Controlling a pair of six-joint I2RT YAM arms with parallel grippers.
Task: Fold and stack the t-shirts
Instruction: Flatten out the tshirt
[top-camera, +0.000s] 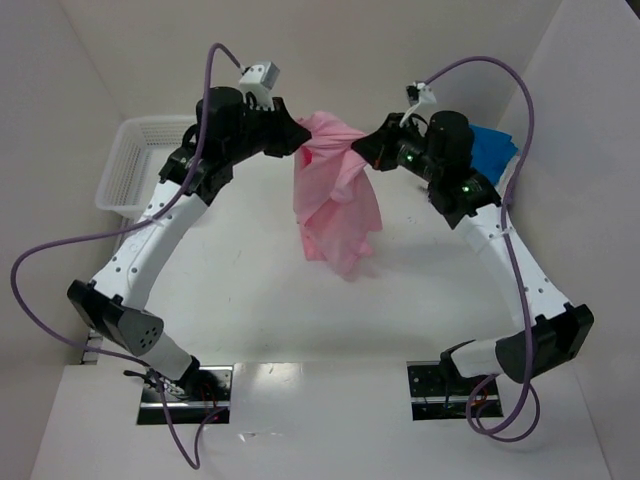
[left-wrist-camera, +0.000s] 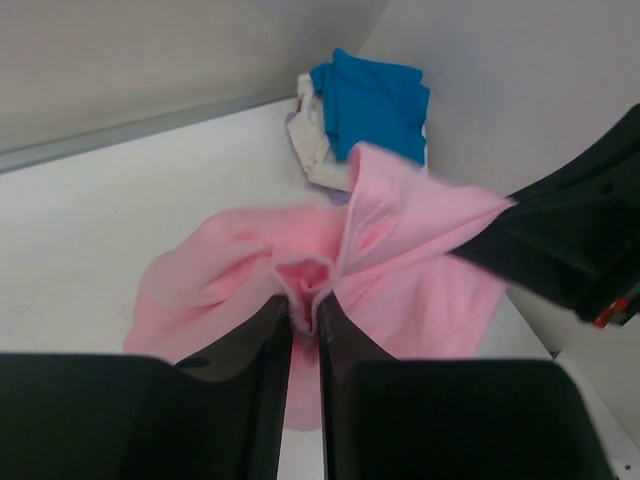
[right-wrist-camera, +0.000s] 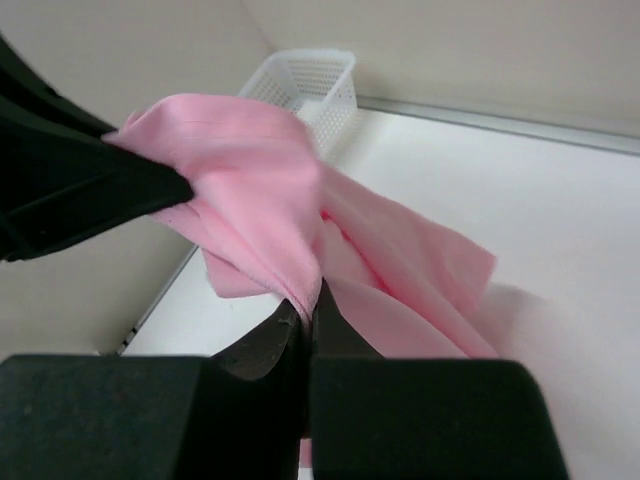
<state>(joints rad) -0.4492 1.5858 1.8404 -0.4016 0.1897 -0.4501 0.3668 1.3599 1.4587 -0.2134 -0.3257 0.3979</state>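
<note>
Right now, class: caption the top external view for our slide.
Left gripper and right gripper grip the pink t-shirt hanging between them.

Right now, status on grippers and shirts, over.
Left gripper, right gripper shut on pink t-shirt. It hangs bunched between them. Blue t-shirt, white t-shirt heaped far right; basket far left, nothing obstructing.

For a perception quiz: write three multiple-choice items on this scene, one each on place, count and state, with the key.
1. Where does the white plastic mesh basket stand? A) far left of the table B) far right C) between the arm bases
2. How many hands grip the light pink cloth t-shirt? A) none B) one C) two
3. That t-shirt is: A) folded flat B) hanging bunched between the hands C) inside the basket
1 A: it sits at the top view's upper left. 2 C: left hand and right hand each pinch pink cloth. 3 B: it droops crumpled from both.
</note>
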